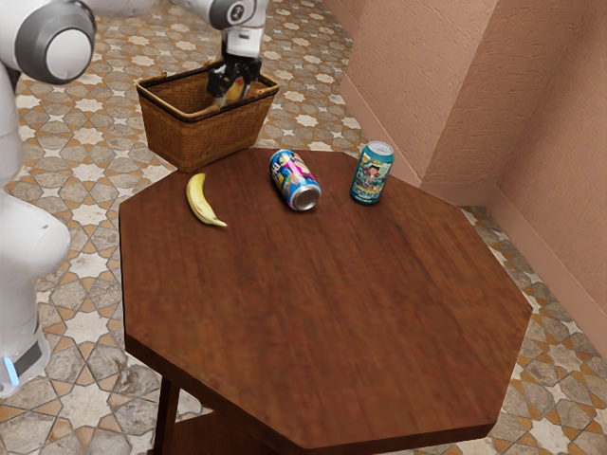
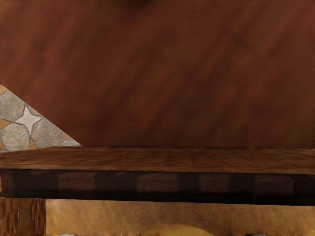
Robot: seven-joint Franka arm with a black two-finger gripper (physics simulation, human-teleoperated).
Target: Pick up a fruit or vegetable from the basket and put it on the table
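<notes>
- Star-patterned stone tiles (image 1: 85, 327) run beneath the smooth, eight-sided wooden table (image 1: 313, 313), beyond the basket (image 1: 204, 137).
- I judge the grasp is not yet made: my gripper (image 1: 233, 93) reaches inside the basket, fingers wide apart around the fruit (image 2: 176, 230), not closed on it.
- Next calls for closing evenly, then lifting straight up past the basket's dark rim.
- Coarse brown weave makes up the basket; the fruit's top is yellow and rounded.
- Near the basket lie a curved banana (image 1: 202, 201) and a shiny cylindrical can (image 1: 296, 180).

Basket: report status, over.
End effector inside basket, grip unconfirmed. Rounded yellow item right at it, identity unclear. Basket rim stands between item and table.
</notes>
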